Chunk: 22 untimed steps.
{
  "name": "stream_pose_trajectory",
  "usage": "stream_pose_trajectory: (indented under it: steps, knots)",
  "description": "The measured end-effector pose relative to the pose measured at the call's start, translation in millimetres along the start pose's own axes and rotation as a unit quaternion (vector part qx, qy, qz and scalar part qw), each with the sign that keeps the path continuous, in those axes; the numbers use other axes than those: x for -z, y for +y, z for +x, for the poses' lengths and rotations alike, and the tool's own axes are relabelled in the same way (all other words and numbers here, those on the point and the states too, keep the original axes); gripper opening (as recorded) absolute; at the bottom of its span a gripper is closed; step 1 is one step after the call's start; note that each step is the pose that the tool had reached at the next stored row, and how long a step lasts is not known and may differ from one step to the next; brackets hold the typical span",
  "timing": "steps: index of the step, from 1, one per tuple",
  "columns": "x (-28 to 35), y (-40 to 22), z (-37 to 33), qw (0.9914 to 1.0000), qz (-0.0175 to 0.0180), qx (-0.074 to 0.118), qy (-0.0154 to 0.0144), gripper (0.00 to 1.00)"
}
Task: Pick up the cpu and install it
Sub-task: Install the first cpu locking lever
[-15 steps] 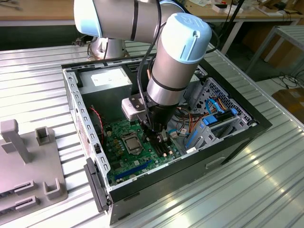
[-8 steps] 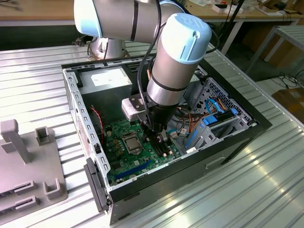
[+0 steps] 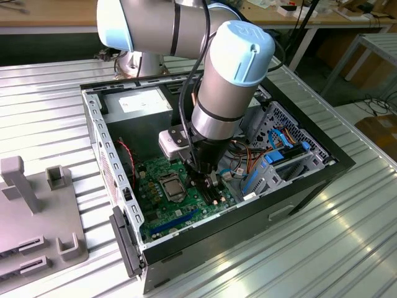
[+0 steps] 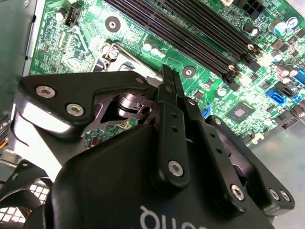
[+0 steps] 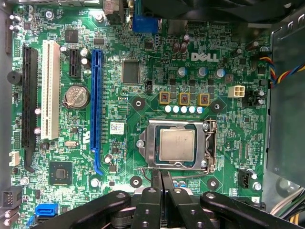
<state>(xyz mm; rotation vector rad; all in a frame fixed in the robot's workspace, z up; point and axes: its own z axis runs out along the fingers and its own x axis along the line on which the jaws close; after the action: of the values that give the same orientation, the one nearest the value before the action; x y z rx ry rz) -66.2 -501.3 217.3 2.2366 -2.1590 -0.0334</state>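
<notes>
Inside an open desktop computer case (image 3: 99,133) on a ribbed metal bench, the cpu (image 5: 177,145) sits flat in its socket on the green motherboard (image 5: 124,102), ringed by the silver retaining frame (image 5: 152,143), its shiny square top facing up. The arm's gripper (image 5: 161,179) hangs low over the board just beside that socket — in both wrist views the two black fingers (image 4: 172,90) are almost together, tips with only a small gap between them. In the first wrist view the nearly closed tips point at the frame's near edge, beside the chip and not around it; whether they touch the board or the frame cannot be told. In the exterior view the wrist stands nearly upright over the board, the socket just to the exterior view's left of the fingers, the long black memory slots (image 4: 200,28) on the other side. The chip looks light, thin and stiff, with a slick metal lid and, by the look of such parts, delicate contacts beneath — a thing best taken by two opposite side edges, squarely and gently, and kept level. With the frame standing close around it, those edges appear largely walled in.
</notes>
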Motion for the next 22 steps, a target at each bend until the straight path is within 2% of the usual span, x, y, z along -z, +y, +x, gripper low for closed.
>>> stream_pose_trajectory:
  steps: [8,18,22]
  knots:
    - [-4.1,-0.1,0.7,1.0,0.0001,0.0,0.0,0.15]
    - [-13.2,-0.5,1.0,1.0,0.0,0.0,0.0,0.15]
    - [-13.5,-2.3,1.1,1.0,0.0,0.0,-0.0001,0.15]
